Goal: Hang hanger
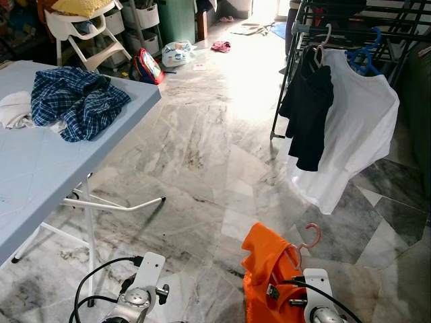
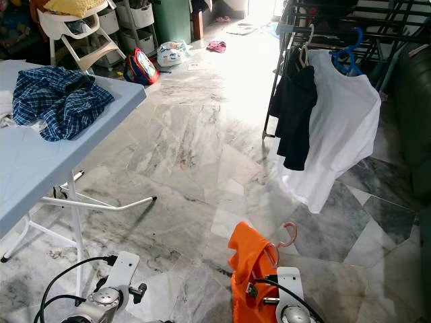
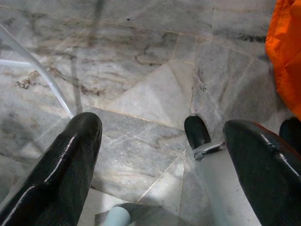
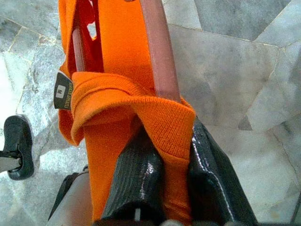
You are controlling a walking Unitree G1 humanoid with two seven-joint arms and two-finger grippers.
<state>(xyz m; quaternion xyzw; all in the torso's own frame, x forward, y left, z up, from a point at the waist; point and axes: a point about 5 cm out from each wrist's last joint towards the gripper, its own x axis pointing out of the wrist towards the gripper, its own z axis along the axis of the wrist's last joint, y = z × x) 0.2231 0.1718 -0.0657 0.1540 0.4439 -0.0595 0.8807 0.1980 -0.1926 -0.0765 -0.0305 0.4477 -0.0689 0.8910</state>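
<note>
My right gripper [image 4: 164, 155] is clenched on the orange shirt [image 4: 117, 108] and its pink hanger [image 4: 157, 56], low over the floor [image 1: 202, 148]; a neck label [image 4: 62, 91] shows, unreadable. Left gripper [image 3: 164, 165] hangs released. The rack [image 1: 337, 27] stands ahead.

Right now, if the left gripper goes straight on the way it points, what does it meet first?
Probably the marble floor: the open left gripper points down at bare tiles. The orange shirt is off to one side.
</note>
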